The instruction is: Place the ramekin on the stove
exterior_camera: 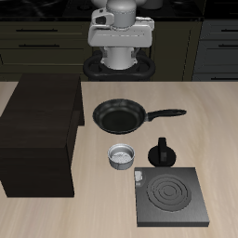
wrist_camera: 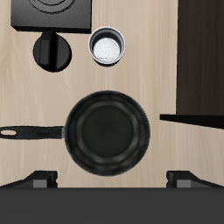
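The ramekin [exterior_camera: 123, 156] is a small round grey-white ribbed bowl standing upright on the table, between the frying pan and the stove. It also shows in the wrist view [wrist_camera: 107, 45]. The stove [exterior_camera: 169, 197] is a flat black slab with pale ring marks near the table's front edge, and only part of it shows in the wrist view [wrist_camera: 54, 10]. My gripper [exterior_camera: 120, 46] hangs high at the back of the table, far from the ramekin. In the wrist view the gripper [wrist_camera: 114, 179] is open and empty, its fingers wide apart above the pan.
A black long-handled frying pan [exterior_camera: 121, 116] lies mid-table, directly under the gripper in the wrist view [wrist_camera: 108, 131]. A small black pot-like object [exterior_camera: 164, 152] stands beside the ramekin, just behind the stove. A large dark wooden cabinet [exterior_camera: 37, 135] fills one side of the table.
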